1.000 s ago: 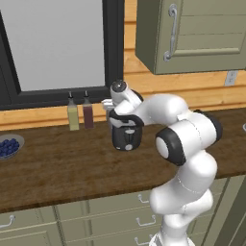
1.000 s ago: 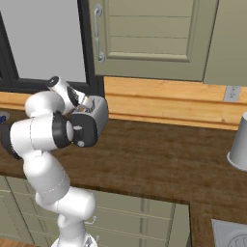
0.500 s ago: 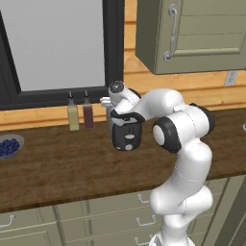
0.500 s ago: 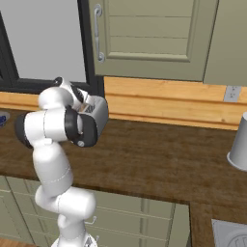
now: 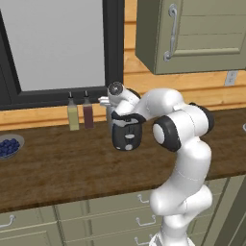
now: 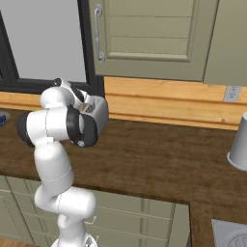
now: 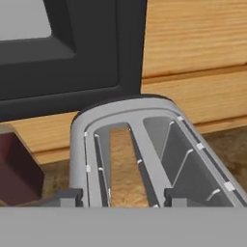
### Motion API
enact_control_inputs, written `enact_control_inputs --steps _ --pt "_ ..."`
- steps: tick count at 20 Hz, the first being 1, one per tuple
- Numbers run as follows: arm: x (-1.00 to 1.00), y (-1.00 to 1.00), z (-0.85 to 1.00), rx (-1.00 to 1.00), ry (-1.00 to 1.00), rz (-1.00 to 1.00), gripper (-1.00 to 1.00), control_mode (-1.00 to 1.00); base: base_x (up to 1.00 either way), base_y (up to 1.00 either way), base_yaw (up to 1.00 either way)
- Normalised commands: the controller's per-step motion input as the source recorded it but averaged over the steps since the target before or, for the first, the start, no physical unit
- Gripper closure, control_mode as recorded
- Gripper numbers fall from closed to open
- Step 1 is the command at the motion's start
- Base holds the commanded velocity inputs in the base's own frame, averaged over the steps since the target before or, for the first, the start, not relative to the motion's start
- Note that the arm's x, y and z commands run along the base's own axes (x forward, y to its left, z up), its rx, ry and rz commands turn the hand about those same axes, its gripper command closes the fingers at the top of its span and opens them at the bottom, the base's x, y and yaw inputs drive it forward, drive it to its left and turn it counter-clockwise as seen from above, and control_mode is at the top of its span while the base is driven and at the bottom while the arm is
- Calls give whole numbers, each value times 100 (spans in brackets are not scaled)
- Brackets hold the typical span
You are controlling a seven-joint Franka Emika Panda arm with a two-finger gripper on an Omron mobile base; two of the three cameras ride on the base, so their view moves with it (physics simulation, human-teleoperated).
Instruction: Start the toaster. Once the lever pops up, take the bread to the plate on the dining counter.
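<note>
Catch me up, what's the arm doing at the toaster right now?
The arm is bent over the toaster on the wooden worktop, with the gripper just above its top near the front end. The hand view looks down into both slots: a tan slice of bread sits in the left one, the right one looks empty. Whether the jaws are open or shut can't be made out. Two slim bottles stand to the toaster's left.

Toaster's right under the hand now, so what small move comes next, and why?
Probably lower the gripper toward the black front panel and its lever. The bread sits in one slot of the toaster, and the hand hangs above the slots rather than at the lever.
</note>
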Motion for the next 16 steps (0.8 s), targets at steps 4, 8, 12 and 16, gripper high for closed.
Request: enact_control_inputs --steps 4,8,12,16 --pt "22 -2 -8 0 0 0 100 -100 0 0 0" --pt "1 -10 0 0 -8 0 100 -100 0 0 0" --pt "-25 -6 39 0 -24 0 100 -100 0 0 0" --pt "-60 -2 65 2 -15 0 100 -100 0 0 0"
